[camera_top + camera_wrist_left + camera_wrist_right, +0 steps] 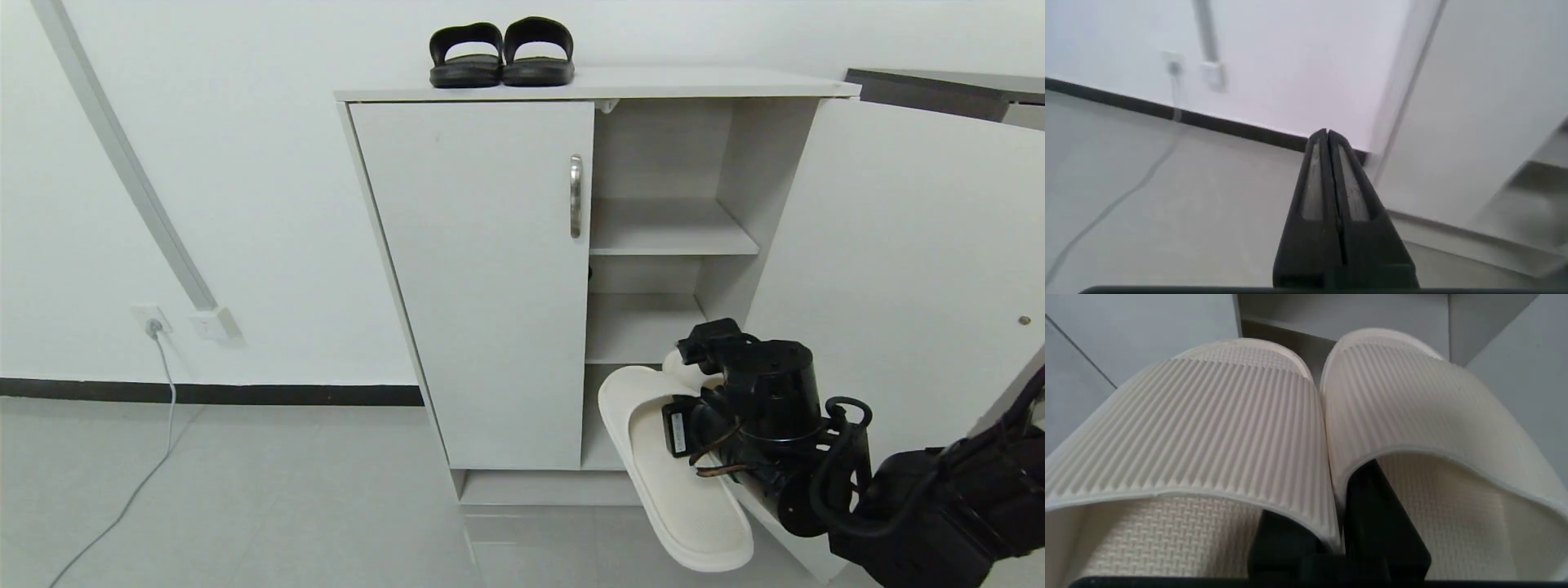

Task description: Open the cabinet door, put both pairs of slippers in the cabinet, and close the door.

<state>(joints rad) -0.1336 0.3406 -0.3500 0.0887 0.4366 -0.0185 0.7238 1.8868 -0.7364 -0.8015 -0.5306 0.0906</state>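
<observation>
Biggest thing here is the tall white laminate cabinet (pixel 694 82), standing against the wall. Its right door (pixel 890 269) is swung wide open towards the robot, and the left door (pixel 482 286) with the slim metal handle (pixel 575 196) is shut. The open half has three bare levels stacked up, so plenty of room in there. There's open grey tiled floor (pixel 245 490) to the cabinet's left.

The pair of cream-white ribbed foam slippers (pixel 669 457) hangs tilted right at the mouth of the lowest compartment, with the heel end dropping over the plinth. Can't tell if the toes have crossed the edge.

The right wrist view gives what the head view hides. The two straps sit side by side, touching, toes aimed into the opening, and the right gripper (pixel 1327 535) has its jaws clamped on the inner edges where the slippers meet.

The pair of black rubber slides (pixel 522 73) sits on the cabinet top, near its left end, heels to the front.

The left gripper (pixel 1328 163) is over the floor left of the cabinet, jaws pressed flat together with nothing between them.
</observation>
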